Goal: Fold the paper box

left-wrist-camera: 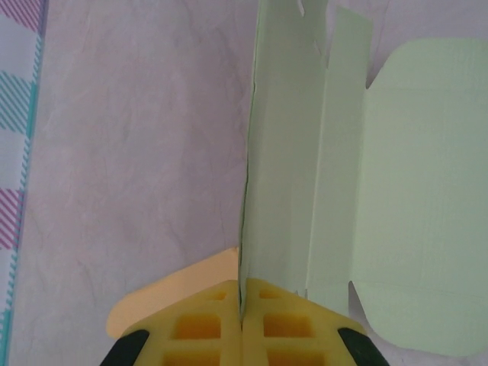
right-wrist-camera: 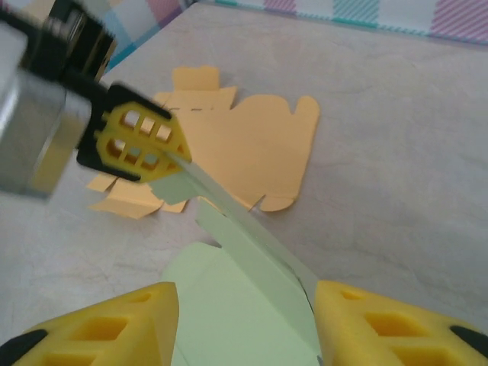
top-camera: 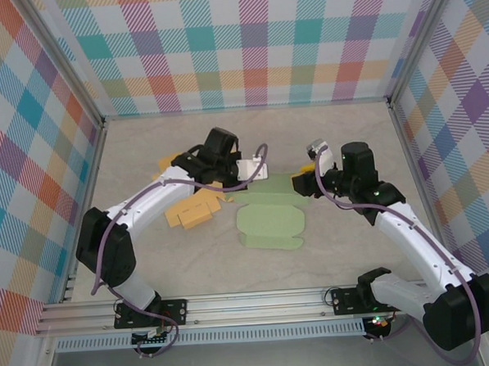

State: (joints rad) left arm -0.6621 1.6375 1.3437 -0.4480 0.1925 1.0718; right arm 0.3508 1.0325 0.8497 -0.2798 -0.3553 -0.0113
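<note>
The light green paper box lies mostly flat in the middle of the table, with its far flap raised. In the left wrist view that flap stands upright, and my left gripper is shut on its edge. The right wrist view also takes in the left gripper pinching the far end of the flap. My right gripper is open at the other end, over the green sheet. The flap runs alongside its right finger. From above, the left gripper and right gripper face each other across the box's far edge.
A flat orange paper box blank lies left of the green one, also seen beyond the flap and under the left fingers. Checked walls enclose the table on three sides. Bare tabletop lies to the front right.
</note>
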